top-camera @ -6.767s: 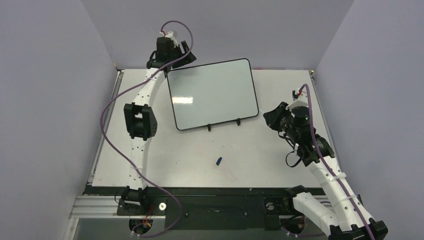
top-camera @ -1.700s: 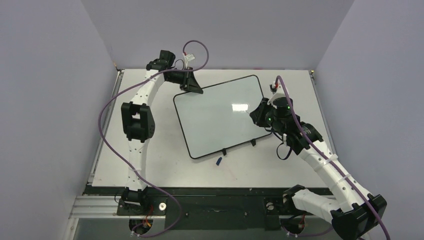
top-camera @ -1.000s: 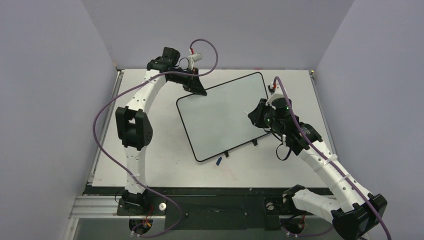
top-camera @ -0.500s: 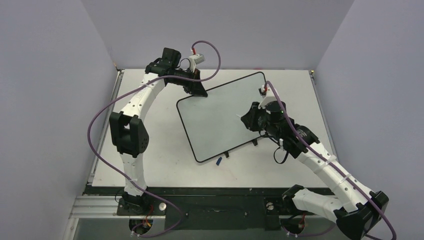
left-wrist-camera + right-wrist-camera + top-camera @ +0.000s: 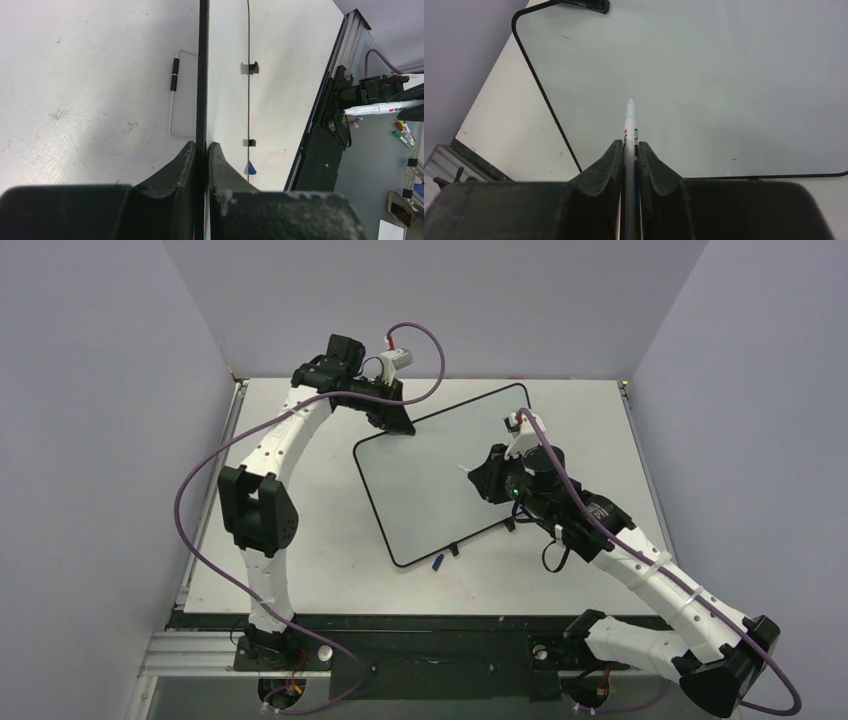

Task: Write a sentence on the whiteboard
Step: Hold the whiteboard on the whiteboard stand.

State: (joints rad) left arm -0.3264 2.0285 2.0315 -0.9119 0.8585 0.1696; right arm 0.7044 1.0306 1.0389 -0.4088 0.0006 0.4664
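The whiteboard lies slanted across the table, its black rim seen edge-on in the left wrist view. My left gripper is shut on its far left corner. In my right gripper, shut on it, is a white marker whose bare tip hangs over the middle of the board. That marker also shows at the right of the left wrist view. The sentence is out of view; the board's face looks blank.
A small blue marker cap lies on the table just off the board's near edge, by two black clip feet. A wire stand shows behind the board. Grey walls close in on three sides; a black rail runs along the front.
My right gripper has moved left with the marker, from the board's right edge to over its middle. The left gripper has taken hold of the board's corner; the board has barely shifted.
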